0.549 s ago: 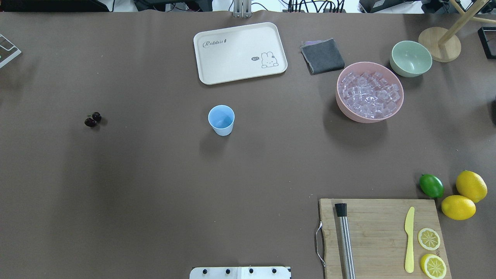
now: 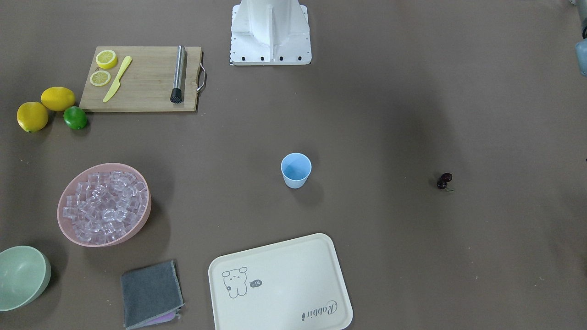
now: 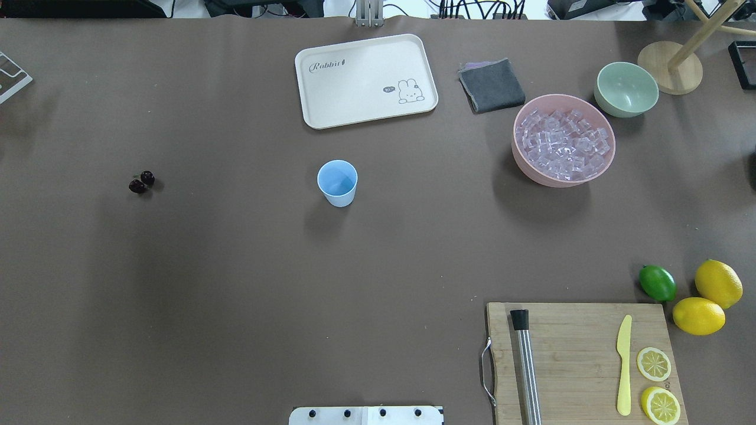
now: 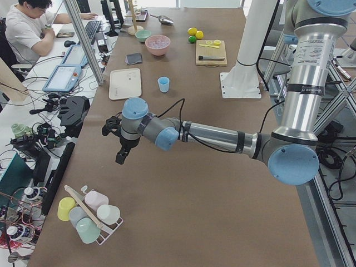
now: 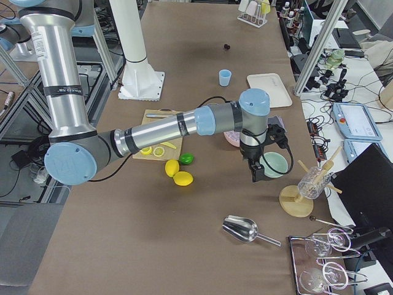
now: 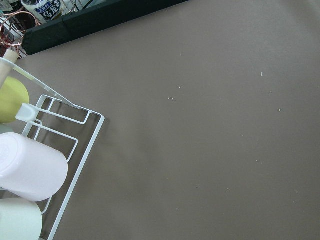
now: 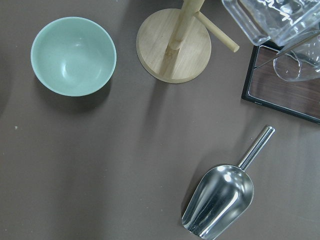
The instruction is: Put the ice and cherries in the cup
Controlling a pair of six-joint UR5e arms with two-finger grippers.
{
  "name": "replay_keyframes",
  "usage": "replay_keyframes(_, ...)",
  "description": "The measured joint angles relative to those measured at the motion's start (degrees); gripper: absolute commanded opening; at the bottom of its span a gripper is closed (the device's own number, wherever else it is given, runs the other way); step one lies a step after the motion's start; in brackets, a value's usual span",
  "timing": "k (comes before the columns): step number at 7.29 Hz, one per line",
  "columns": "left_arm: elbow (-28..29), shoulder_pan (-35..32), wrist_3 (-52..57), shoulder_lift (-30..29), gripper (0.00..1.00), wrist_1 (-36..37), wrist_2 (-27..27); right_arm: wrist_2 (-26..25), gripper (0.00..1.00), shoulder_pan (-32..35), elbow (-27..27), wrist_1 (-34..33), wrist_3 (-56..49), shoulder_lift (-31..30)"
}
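The light-blue cup (image 3: 337,183) stands upright and empty-looking near the table's middle; it also shows in the front view (image 2: 296,170). The dark cherries (image 3: 142,182) lie on the table far to its left. The ice (image 3: 563,143) fills the pink bowl (image 3: 515,150) at the back right. My left gripper (image 4: 121,151) hangs over the table's left end, far from the cherries; it is open. My right gripper (image 5: 258,172) hangs over the right end by the pale green bowl; it is open too. Neither wrist view shows fingers.
A cream tray (image 3: 366,79) and grey cloth (image 3: 491,85) lie at the back. A pale green bowl (image 3: 626,88), wooden stand (image 7: 174,50) and metal scoop (image 7: 220,200) are at the right end. A cutting board (image 3: 582,360), lime (image 3: 657,283) and lemons sit front right. A cup rack (image 6: 75,145) is at the left end.
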Motion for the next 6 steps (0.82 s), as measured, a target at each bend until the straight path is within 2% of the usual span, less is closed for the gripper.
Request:
replay_keyframes(3,0.1,0.3,0.2,-0.4,0.98,0.0,0.2,1.0,0.98,-4.7,-0.2,-0.1,6.6,2.3)
replay_keyframes(6,-0.3,0.5,-0.1,-1.7,0.98,0.1,0.1,2.2,0.98,-13.8,-0.9,0.1,19.8,9.7)
